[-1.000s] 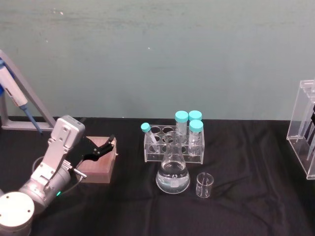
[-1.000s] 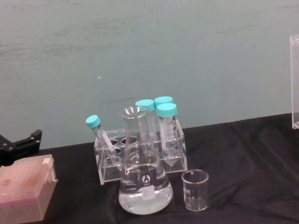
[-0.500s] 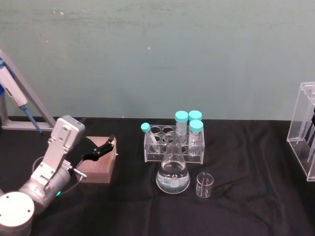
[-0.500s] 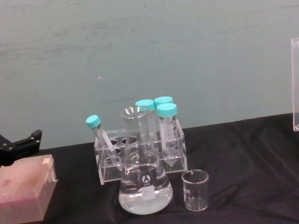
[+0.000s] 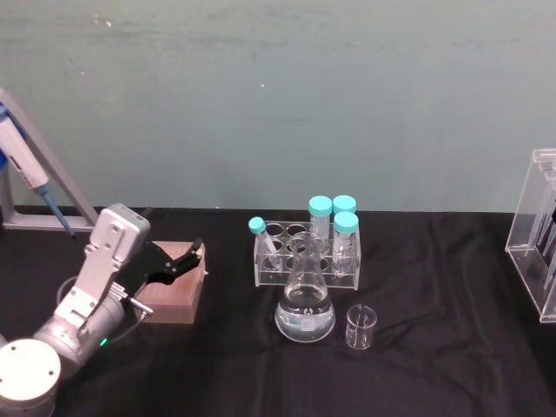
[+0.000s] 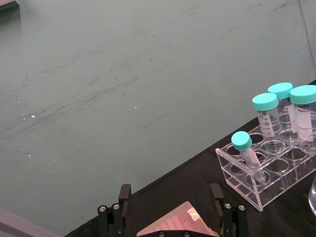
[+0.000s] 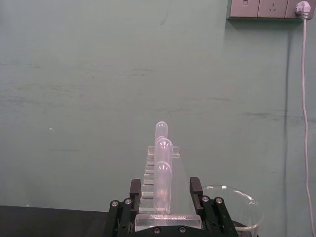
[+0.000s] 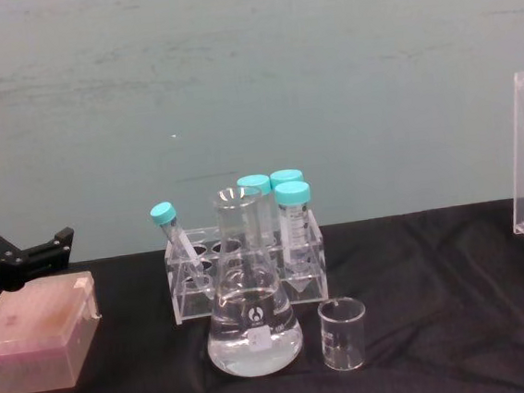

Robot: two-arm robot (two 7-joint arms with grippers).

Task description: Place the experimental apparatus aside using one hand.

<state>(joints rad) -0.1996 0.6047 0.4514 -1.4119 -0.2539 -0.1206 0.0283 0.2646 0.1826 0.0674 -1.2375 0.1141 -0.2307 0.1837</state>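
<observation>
Clamped w/ the right claw (image 7: 166, 184) well up on the clear stand (image 5: 537, 226), w/ both fingers (image 7: 136, 190) pressed flat vs. its sides and nothing else in the grip. Gripped well up, prob. to keep a tall, narrow piece from tipping and to leave the test tubes in place. Located at the far right edge of the table (image 5: 434, 373), well apart from the other glassware, which fits w/ moving it aside. Can't tell if resting on the cloth or lifted just off it.

Mid-table, toward the front: flask (image 5: 305, 311) w/ clear liquid, upright. Just beside it on the right, not touching: small beaker (image 5: 361, 327). Just behind the flask: rack (image 5: 306, 265) of teal-capped tubes (image 5: 346, 228). Not yet dealt w/: flask and beaker, so approx. one of three items in hand, by my read.

On the left, hovering over the pink box (image 5: 174, 294) w/ fingers spread wide and nothing held: left claw (image 6: 170, 191). Idle, prob. kept out of the way since a one-hand job.

Next, likely: set the stand down gently, let go, then back for the flask. Best grabbed at the neck and kept level, else risk of a spill. Beaker light and slick, easy to knock given how close to the flask.
</observation>
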